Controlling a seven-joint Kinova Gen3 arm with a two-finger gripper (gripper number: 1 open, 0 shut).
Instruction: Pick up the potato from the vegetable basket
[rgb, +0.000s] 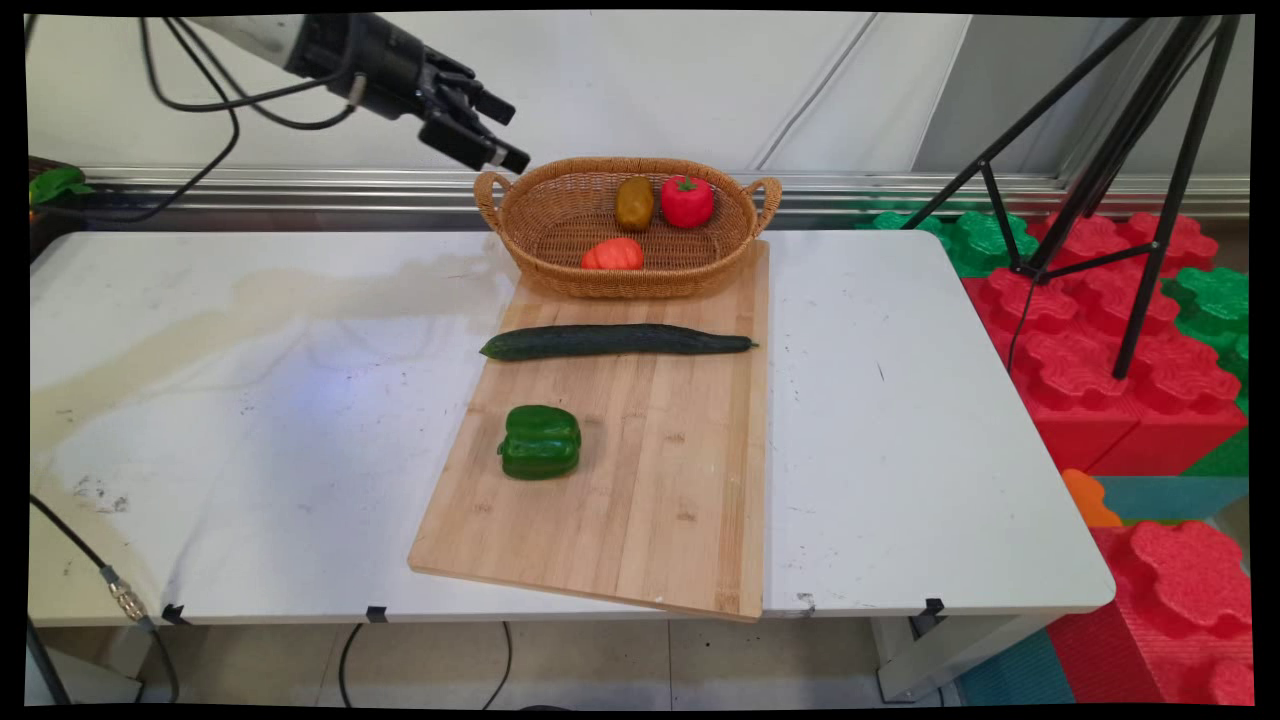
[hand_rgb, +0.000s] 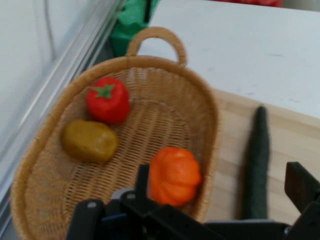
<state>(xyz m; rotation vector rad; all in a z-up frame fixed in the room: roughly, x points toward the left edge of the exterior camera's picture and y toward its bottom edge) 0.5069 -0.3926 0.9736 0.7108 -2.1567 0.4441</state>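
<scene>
One camera stands high at the near side of the table (rgb: 250, 420) and looks down across it to the wall. The other rides on the arm's hand and looks down from close above the basket (hand_rgb: 200, 100). Both see the basket and the cucumber (rgb: 615, 341).

Bare table (rgb: 250, 400) left of board (rgb: 650, 480); basket (rgb: 560, 270), cucumber (rgb: 615, 341), pepper (rgb: 540, 442) on it.
</scene>
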